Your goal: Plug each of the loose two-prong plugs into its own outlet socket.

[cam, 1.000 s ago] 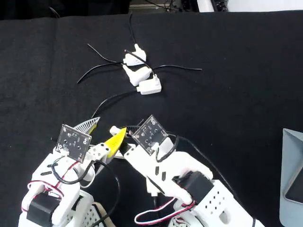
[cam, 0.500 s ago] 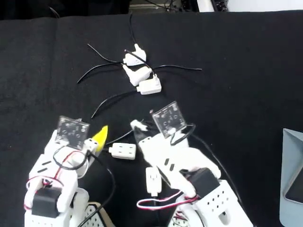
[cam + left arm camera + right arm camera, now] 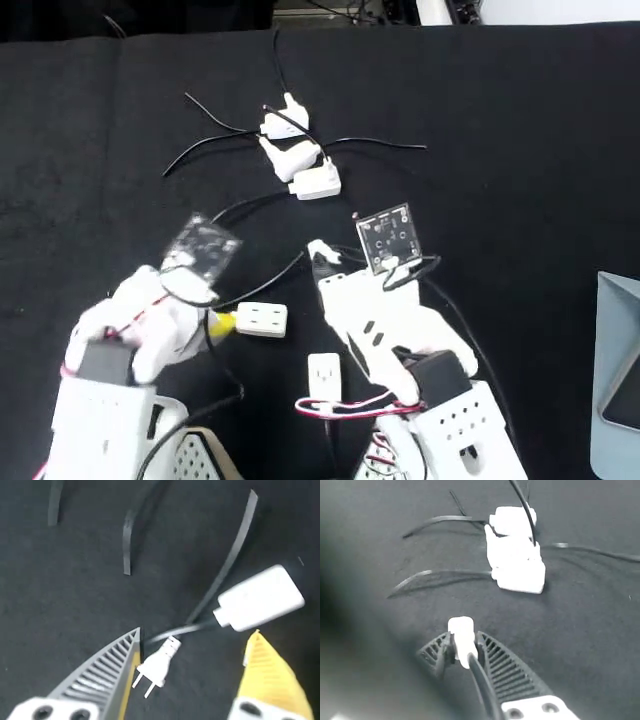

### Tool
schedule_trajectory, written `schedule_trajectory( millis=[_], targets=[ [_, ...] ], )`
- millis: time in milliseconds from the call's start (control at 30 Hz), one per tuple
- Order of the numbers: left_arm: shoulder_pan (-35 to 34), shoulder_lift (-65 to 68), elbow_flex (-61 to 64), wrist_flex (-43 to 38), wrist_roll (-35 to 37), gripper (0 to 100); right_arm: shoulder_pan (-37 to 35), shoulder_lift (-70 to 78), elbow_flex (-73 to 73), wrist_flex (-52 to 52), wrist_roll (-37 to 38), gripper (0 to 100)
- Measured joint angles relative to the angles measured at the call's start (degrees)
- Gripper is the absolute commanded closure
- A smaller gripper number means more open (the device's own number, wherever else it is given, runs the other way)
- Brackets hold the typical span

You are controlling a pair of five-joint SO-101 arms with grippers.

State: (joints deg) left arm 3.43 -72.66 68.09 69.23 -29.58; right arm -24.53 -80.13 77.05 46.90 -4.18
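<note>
My right gripper (image 3: 463,642) is shut on a small white plug (image 3: 462,635) whose black cable trails back under the fingers; in the high view this plug (image 3: 322,250) is held near the table's middle. My left gripper (image 3: 196,632) stands open just above the cloth, and a loose white two-prong plug (image 3: 156,667) lies between its grey and yellow fingers. Just beyond the yellow fingertip (image 3: 222,322) lies a white outlet socket (image 3: 262,319) (image 3: 260,598). A second outlet socket (image 3: 323,374) lies close to the right arm's base.
A cluster of white plug and socket pieces (image 3: 298,152) (image 3: 516,555) with black cables lies farther back on the black cloth (image 3: 520,150). A grey tray (image 3: 618,375) sits at the right edge. Loose black cables (image 3: 240,208) cross the middle.
The two grippers, close together a second ago, have parted. The right gripper carried its plug back and to the right. The left wrist turned; the white socket now lies on the cloth.
</note>
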Motion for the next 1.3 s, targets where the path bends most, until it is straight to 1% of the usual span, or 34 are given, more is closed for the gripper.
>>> schedule_trajectory(
  millis=[100,233,300,367,533,667,867,933,1033,1200,1300],
  targets=[
    [3.3,6.6,-1.8,-0.1,-4.5,67,0.9,0.0,0.6,0.0,0.0,98.6],
    [8.9,11.5,-3.5,-0.1,-9.7,67,2.1,0.0,0.6,0.0,0.0,98.6],
    [11.1,13.5,-4.1,-0.2,-11.0,67,2.3,0.0,0.6,0.0,0.0,98.6],
    [12.7,15.6,-4.3,-2.5,-11.5,67,2.5,0.0,0.6,0.0,0.0,98.6],
    [14.0,23.4,-5.5,-8.8,-11.9,67,2.5,0.0,0.6,0.0,0.0,98.6],
    [14.2,31.0,-7.4,-13.5,-12.0,67,2.5,0.0,0.6,0.0,-1.6,98.6],
    [14.2,41.2,-8.4,-19.5,-15.6,67,2.5,0.0,0.6,0.0,-2.1,98.6],
    [14.2,43.5,-8.4,-20.8,-15.6,71,2.5,0.0,0.6,0.0,-2.1,98.6],
    [14.2,45.5,-8.4,-22.5,-15.6,78,2.5,0.0,0.7,0.0,-2.1,98.6],
    [14.3,46.0,-8.3,-27.1,-15.6,87,2.6,0.0,0.7,0.0,-2.1,98.6],
    [15.3,46.0,-7.4,-28.2,-15.6,92,2.6,0.0,0.7,0.0,-2.1,98.6]
  ],
)
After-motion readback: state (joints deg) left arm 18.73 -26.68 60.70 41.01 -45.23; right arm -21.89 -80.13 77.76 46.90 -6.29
